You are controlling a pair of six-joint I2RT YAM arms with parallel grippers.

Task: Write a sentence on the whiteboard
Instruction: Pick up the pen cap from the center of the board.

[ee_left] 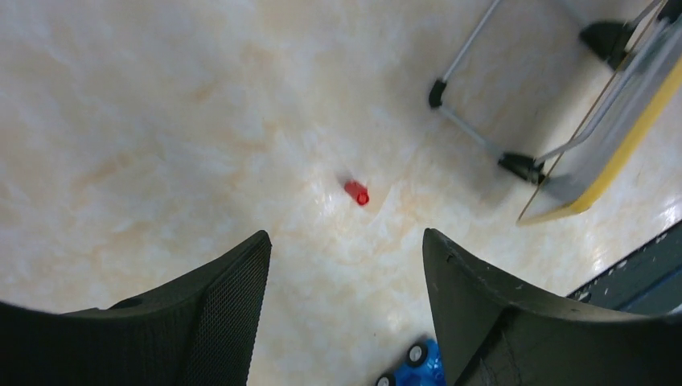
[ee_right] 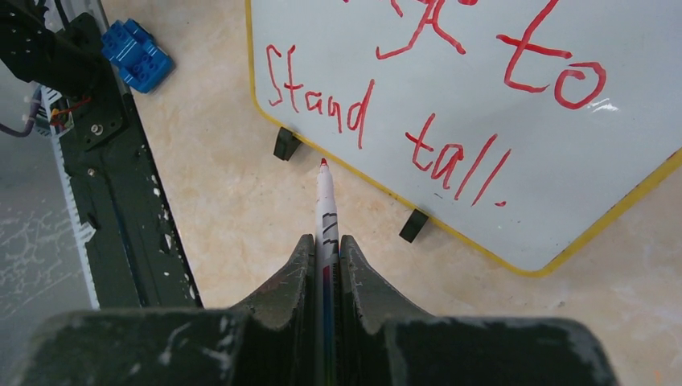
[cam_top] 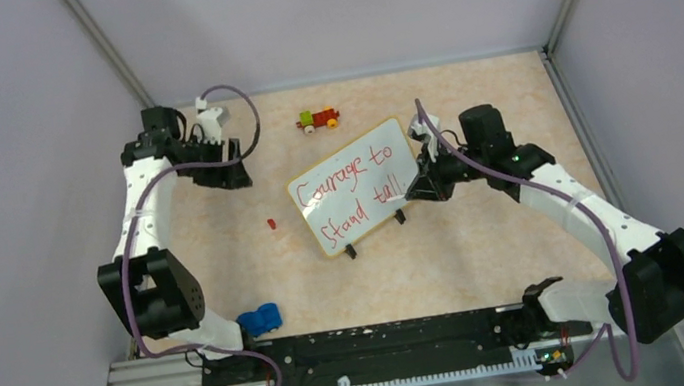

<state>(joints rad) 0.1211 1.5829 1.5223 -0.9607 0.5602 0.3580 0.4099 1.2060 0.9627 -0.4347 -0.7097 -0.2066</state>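
Note:
The whiteboard stands tilted on two black feet in the middle of the table, and the red sentence "Courage to Stand tall." covers it in two lines. My right gripper sits at its lower right corner. In the right wrist view that gripper is shut on a white marker; its red tip is off the whiteboard, over the table by the lower rim, left of the word "tall." in the sentence. My left gripper is open and empty, above a small red cap.
A blue toy car lies near the left arm's base. A red, yellow and green toy train sits behind the board. The black base rail runs along the near edge. Grey walls close in the sides and back.

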